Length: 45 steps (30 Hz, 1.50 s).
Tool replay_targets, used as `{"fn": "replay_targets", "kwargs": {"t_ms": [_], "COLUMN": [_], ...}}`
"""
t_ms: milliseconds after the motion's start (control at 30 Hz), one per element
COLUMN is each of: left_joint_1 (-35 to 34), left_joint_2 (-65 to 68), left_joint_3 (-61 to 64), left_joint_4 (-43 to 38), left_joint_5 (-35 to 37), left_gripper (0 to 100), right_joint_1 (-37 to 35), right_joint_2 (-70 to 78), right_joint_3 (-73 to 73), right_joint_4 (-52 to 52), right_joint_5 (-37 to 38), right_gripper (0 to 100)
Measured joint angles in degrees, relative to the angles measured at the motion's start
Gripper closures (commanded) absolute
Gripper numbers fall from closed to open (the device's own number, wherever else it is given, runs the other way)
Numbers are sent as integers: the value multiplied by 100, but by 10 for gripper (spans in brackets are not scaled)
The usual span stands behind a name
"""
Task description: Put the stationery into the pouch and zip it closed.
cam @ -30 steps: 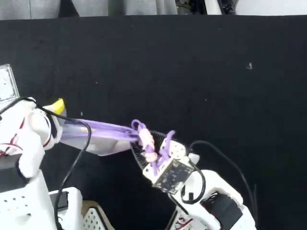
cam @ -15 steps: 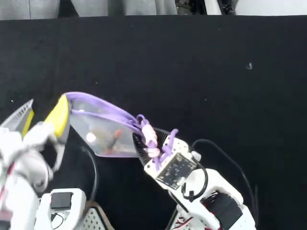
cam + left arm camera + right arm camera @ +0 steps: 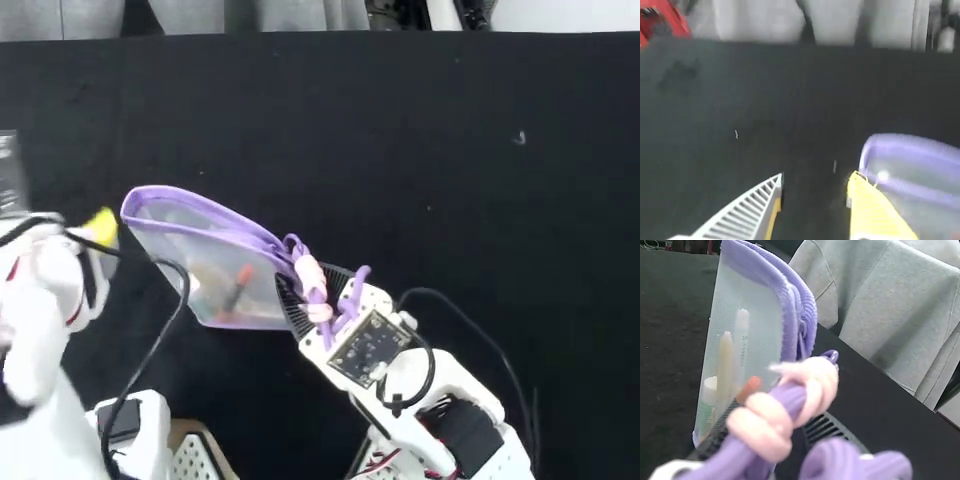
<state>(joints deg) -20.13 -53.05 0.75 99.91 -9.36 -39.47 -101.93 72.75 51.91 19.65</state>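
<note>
A clear mesh pouch [image 3: 205, 265] with purple trim hangs tilted above the black table. Inside it lie white pens [image 3: 726, 360] and a reddish piece [image 3: 238, 283]. My right gripper [image 3: 295, 302] is shut on the pouch's near end, beside the knotted pink and purple zipper cord [image 3: 785, 410]. The pouch [image 3: 747, 315] rises from that grip. My left gripper [image 3: 815, 200] stands open beside the pouch's far corner [image 3: 905, 160], with nothing between its fingers. Its yellow finger [image 3: 870, 210] sits right next to the purple edge. In the high view that yellow finger [image 3: 101, 225] is just left of the pouch.
The black table [image 3: 420, 130] stretches wide behind and to the right. Part of the left gripper shows at the left edge. The arms' white bases [image 3: 150, 440] crowd the front edge. Grey cloth [image 3: 880, 315] hangs behind the table.
The left gripper rose a little and shifted slightly to the left. The pouch still hangs from the right gripper alone with its side showing.
</note>
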Motion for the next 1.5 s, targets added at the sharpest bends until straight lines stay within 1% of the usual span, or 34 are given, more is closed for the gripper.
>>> {"fn": "replay_targets", "kwargs": {"t_ms": [67,133,233,300,367,433,600,667,767,867,1033,1167,1367,1500], "left_joint_1": [26,105,440,862,1310,1582,1881,1978,2321,2567,2646,2646,2646,2646], "left_joint_2": [44,-141,-589,-1011,-1486,-1978,-3130,-3411,-3736,-3921,-4396,-5081,-5134,-5134], "left_joint_3": [475,932,1635,2171,2725,3279,4721,5275,5732,5952,6382,6778,6813,6760], "left_joint_4": [53,53,53,-79,-422,-958,-2365,-2760,-3130,-3200,-3182,-3165,-3095,-3068], "left_joint_5": [-492,-747,-826,-818,-598,-220,378,668,1002,1099,1143,1152,1160,1565], "left_gripper": [780,780,780,779,779,779,779,779,779,779,782,783,780,779], "right_joint_1": [9,0,9,0,0,-18,-316,-387,-413,-413,-413,-413,-440,-448], "right_joint_2": [0,0,0,0,0,70,79,79,79,79,79,0,-9,-9], "right_joint_3": [0,0,0,0,-9,-123,-809,-1073,-1248,-1266,-1266,-1116,-1020,-967], "right_joint_4": [0,0,0,0,0,79,668,835,853,870,870,862,818,809], "right_joint_5": [0,0,0,0,0,0,-299,-413,-501,-501,-501,-510,-527,-527], "right_gripper": [988,988,988,988,988,988,988,988,988,988,988,988,988,988]}}
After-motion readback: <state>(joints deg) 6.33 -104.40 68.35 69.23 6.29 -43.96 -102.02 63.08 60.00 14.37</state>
